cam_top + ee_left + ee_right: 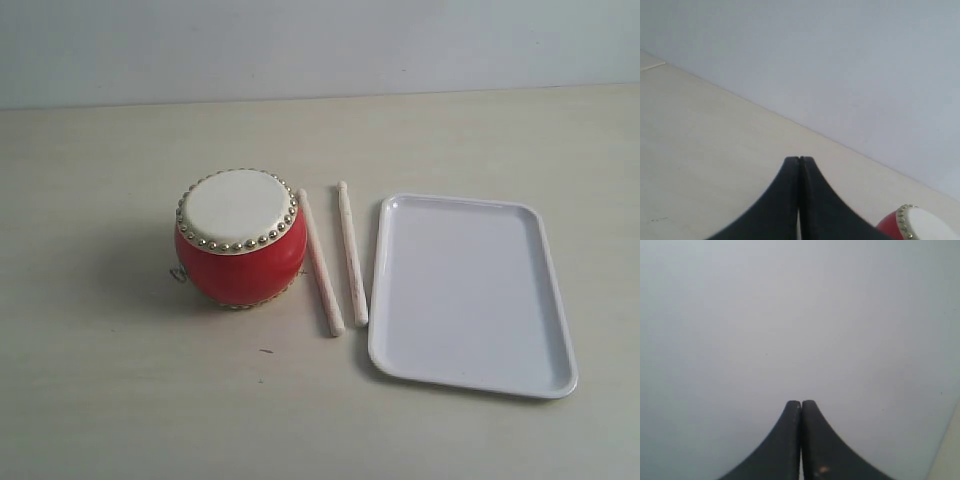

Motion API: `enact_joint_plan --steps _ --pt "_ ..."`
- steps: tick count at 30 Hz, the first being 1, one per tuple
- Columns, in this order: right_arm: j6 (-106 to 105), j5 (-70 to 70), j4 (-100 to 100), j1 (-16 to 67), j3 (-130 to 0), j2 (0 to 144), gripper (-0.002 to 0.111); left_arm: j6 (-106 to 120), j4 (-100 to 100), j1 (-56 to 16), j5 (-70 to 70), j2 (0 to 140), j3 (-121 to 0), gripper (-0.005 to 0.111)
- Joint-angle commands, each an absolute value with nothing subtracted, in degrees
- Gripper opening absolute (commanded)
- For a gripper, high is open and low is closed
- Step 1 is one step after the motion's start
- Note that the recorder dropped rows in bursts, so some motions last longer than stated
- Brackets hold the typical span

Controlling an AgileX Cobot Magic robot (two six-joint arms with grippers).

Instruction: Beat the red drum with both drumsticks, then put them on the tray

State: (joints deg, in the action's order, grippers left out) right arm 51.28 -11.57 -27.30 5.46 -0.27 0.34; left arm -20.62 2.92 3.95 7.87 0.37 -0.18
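left gripper (799, 161): pressing jaws together, empty
right gripper (801, 403): pressing jaws together, empty
red drum (240, 238): standing upright beside drumsticks (320, 260)
drumsticks: lying side by side between drum and tray (470, 295)

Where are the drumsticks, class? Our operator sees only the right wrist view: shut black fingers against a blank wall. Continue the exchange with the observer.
Observer: Both drumsticks lie side by side on the table, between the drum and the tray.
Operator: Is anything on the tray?
Observer: No, nothing lies in it.
Operator: And the other gripper?
Observer: The left gripper is shut, holding nothing.
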Motion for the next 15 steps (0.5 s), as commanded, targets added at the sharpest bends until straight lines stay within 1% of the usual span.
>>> enact_joint_plan --steps 1,7,9,11,15 --pt "52.13 -11.97 -26.80 5.63 0.00 0.00 0.000 -24.10 3.17 3.99 6.06 0.00 0.00 0.000" --pt "39.55 -2.38 -26.80 5.63 0.00 1.48 0.000 -24.92 4.99 3.99 2.27 0.00 0.00 0.000" --pt "33.39 -2.61 -26.80 5.63 0.00 4.22 0.000 -24.68 4.92 3.99 2.25 0.00 0.00 0.000" --pt "26.68 -3.50 -26.80 5.63 0.00 8.35 0.000 -24.24 4.92 3.99 2.25 0.00 0.00 0.000" --pt "10.37 -2.28 -26.80 5.63 -8.66 19.82 0.000 -24.23 4.70 3.99 2.25 0.00 0.00 0.000"
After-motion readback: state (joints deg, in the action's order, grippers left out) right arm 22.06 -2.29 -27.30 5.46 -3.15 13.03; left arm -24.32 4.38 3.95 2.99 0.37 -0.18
